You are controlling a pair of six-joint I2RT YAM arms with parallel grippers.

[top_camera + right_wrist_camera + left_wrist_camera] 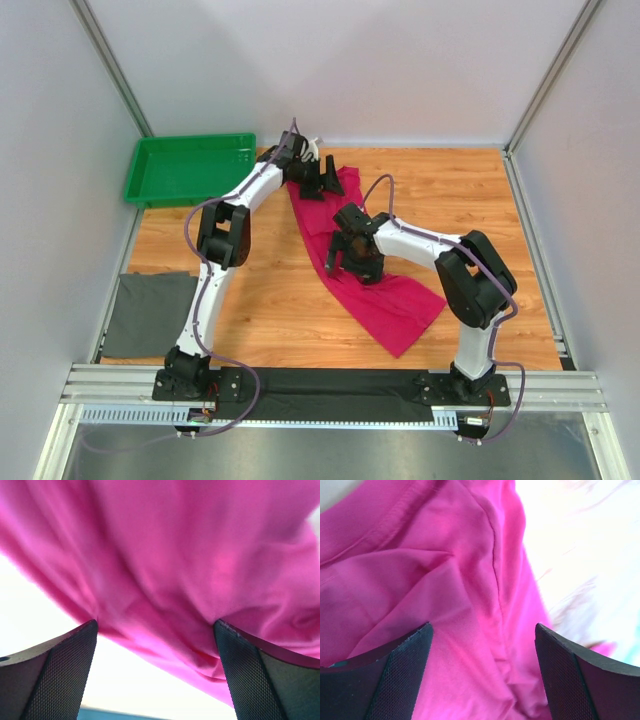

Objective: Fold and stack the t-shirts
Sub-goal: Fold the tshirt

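Note:
One magenta-pink t-shirt lies crumpled in a long diagonal strip across the wooden table, from the back centre to the front right. My left gripper is open right over its far end; the left wrist view shows the pink fabric with a seam between the spread fingers. My right gripper is open at the shirt's middle, on its left edge; the right wrist view shows folds of fabric between its wide-apart fingers. Neither holds the cloth.
A green plastic tray stands at the back left. A dark grey folded cloth lies at the front left edge. Grey walls enclose the table on three sides.

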